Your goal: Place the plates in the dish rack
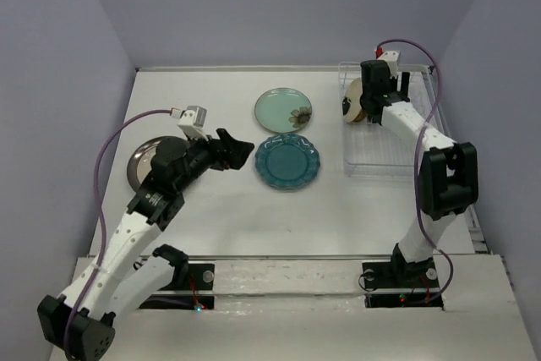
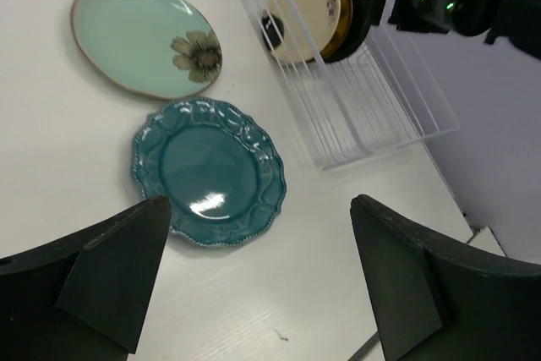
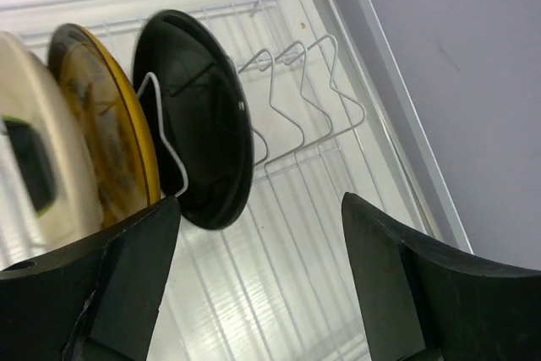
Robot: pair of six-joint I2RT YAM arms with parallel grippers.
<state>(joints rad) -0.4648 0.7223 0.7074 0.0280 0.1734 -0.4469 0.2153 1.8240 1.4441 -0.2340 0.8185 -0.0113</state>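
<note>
Seen from above, three plates wait on the table (image 1: 220,217). The pale mint flower plate (image 1: 283,110) and the scalloped teal plate (image 1: 287,162) lie flat and almost touching at centre. The grey-rimmed plate (image 1: 139,166) sits at the left edge, its right side hidden by the left arm. The left gripper (image 1: 241,154) hangs just left of the teal plate. The right gripper (image 1: 365,110) hovers at the far end of the dish rack (image 1: 397,145) beside a cream plate (image 1: 353,106), and it blocks whatever stands behind that plate. The left wrist camera shows its own fingers (image 2: 110,259) spread wide with nothing between them. The teal plate is centred ahead and the rack lies beyond, but the plates behind the cream one are too crowded to sort out. The right wrist camera settles that: a black plate (image 3: 199,116), an amber plate (image 3: 110,124) and the cream plate stand on edge in neighbouring wire dividers (image 3: 296,82). The cream plate is cut off at the frame edge. The right jaws are apart and hold nothing. The dividers beyond the black plate stand free, which looks like room for the three plates remaining.
</note>
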